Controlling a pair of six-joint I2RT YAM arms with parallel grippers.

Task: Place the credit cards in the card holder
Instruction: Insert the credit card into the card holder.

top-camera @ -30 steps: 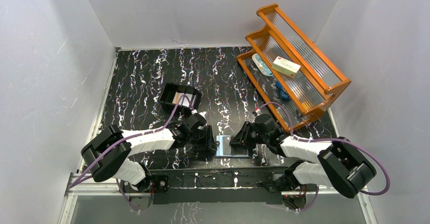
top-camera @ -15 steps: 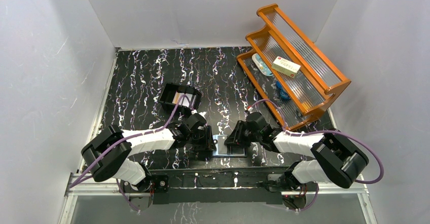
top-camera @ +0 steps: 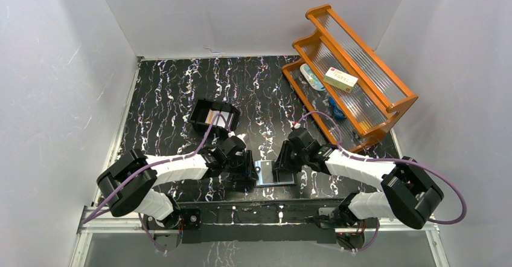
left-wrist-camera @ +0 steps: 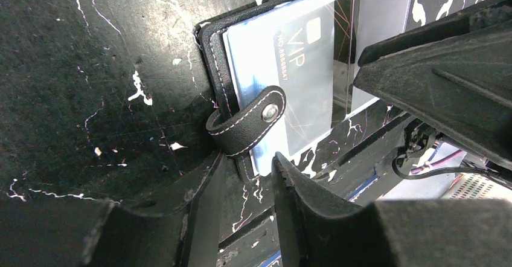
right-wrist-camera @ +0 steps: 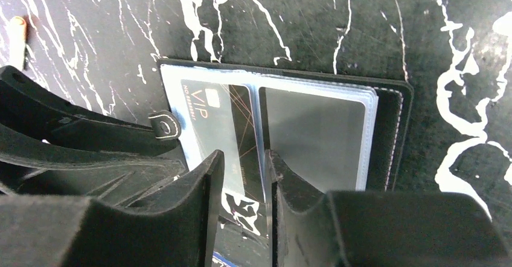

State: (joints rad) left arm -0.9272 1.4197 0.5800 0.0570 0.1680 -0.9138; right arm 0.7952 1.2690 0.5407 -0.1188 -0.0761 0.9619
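The black card holder [top-camera: 272, 174] lies open near the front edge between both grippers. In the left wrist view its snap tab [left-wrist-camera: 247, 122] curls over a sleeve holding a VIP card [left-wrist-camera: 290, 67]. My left gripper [left-wrist-camera: 249, 158] is mostly shut, its tips at the holder's [left-wrist-camera: 211, 55] tab-side edge. In the right wrist view a dark VIP card [right-wrist-camera: 220, 116] and a grey card [right-wrist-camera: 314, 134] sit in clear sleeves of the holder [right-wrist-camera: 392, 128]. My right gripper [right-wrist-camera: 244, 155] is open, its jaws either side of the dark card's near end, one finger against a clear sleeve leaf.
A rigid black box [top-camera: 212, 117] with more cards stands behind the left arm. An orange rack [top-camera: 362, 98] at the back right holds a cream-and-red carton [top-camera: 340, 80] and small blue items. White walls enclose the table.
My right gripper has barely shifted, over the open holder. The left arm has barely moved.
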